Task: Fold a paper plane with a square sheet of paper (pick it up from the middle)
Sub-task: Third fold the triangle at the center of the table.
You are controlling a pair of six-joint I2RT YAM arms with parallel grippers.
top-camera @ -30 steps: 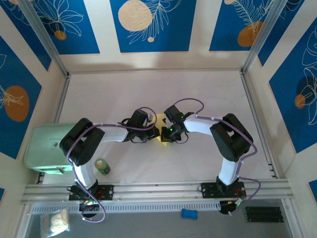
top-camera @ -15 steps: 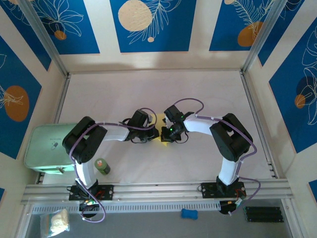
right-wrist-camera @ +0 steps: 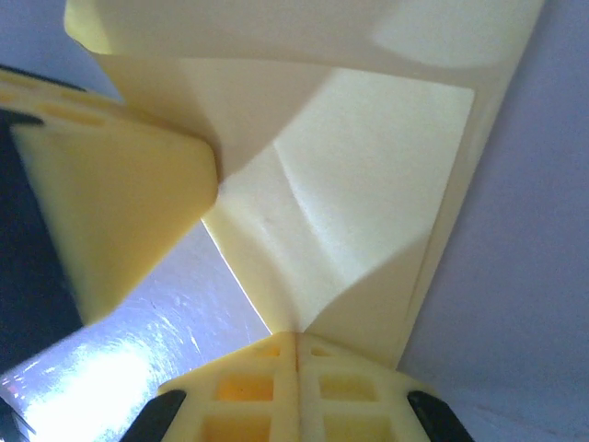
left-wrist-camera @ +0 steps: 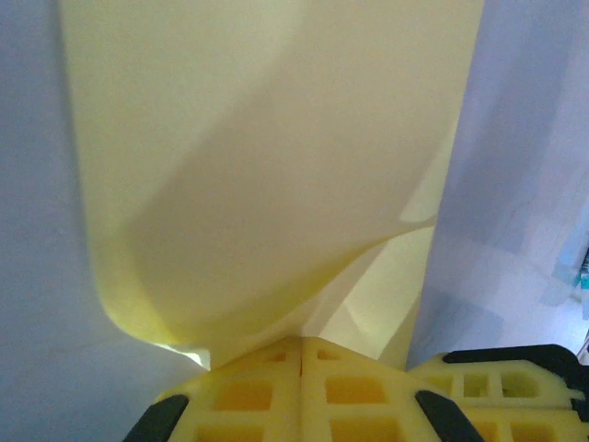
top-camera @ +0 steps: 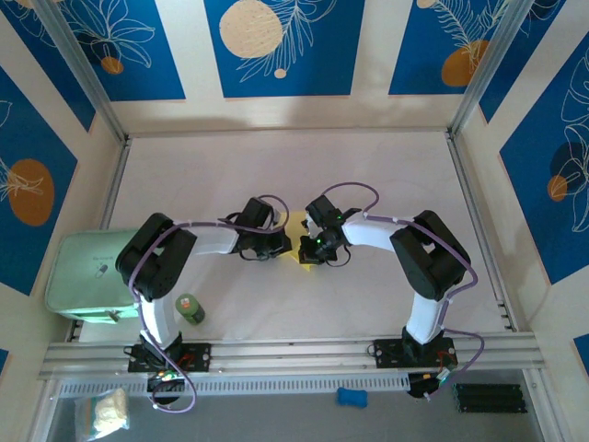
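Note:
The pale-yellow paper is folded into layers with slanted creases and lies between the two grippers on the table. My left gripper is shut on one edge of it, where the layers meet in a pinch. My right gripper is shut on another edge of the paper, and one left finger shows at the upper left of the right wrist view. From above, both grippers meet at the table's middle, with a sliver of paper showing between the left gripper and the right gripper.
A mint-green box stands at the table's left edge, with a small green can near the left arm's base. Below the front rail lie a blue object, a clear bag and a black block.
The left arm's wrist has shifted slightly toward the far side, with the paper still pinched. The right arm has hardly moved.

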